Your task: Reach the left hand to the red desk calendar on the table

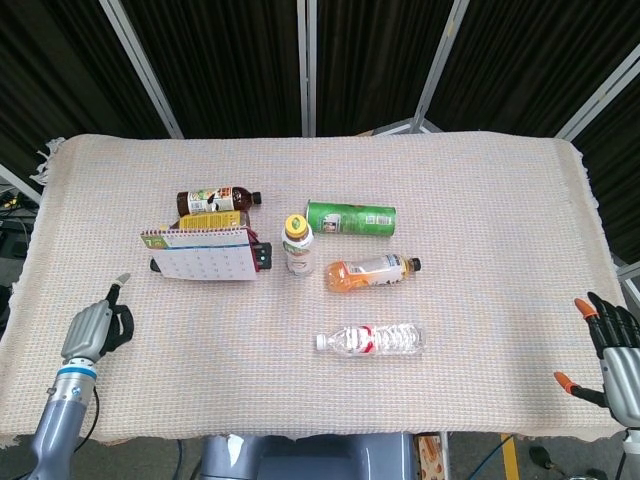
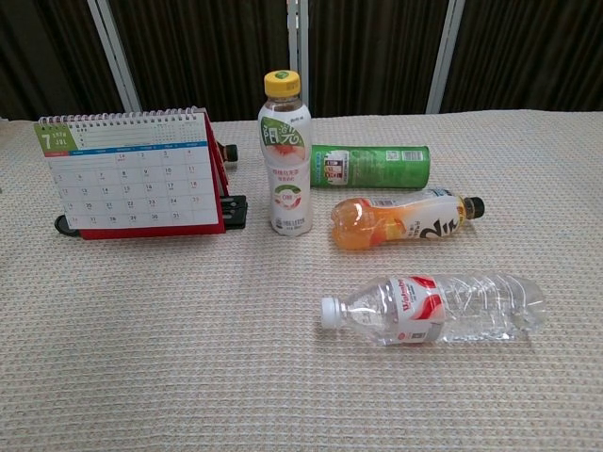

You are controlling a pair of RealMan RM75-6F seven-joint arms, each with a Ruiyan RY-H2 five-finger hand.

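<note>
The red desk calendar [image 1: 200,255] stands on the woven cloth left of centre, its white date page facing the front edge; the chest view shows the calendar [image 2: 132,174] at upper left. My left hand [image 1: 95,328] hovers over the cloth's front left part, below and left of the calendar and well apart from it. It holds nothing, with one finger raised and the others bent. My right hand [image 1: 612,345] is off the table's front right corner, fingers spread and empty. Neither hand shows in the chest view.
A dark bottle [image 1: 218,198] lies behind the calendar. To the calendar's right stands a yellow-capped bottle [image 1: 298,245], with a green can [image 1: 351,218], an orange drink bottle [image 1: 372,271] and a clear water bottle [image 1: 372,340] lying beyond it.
</note>
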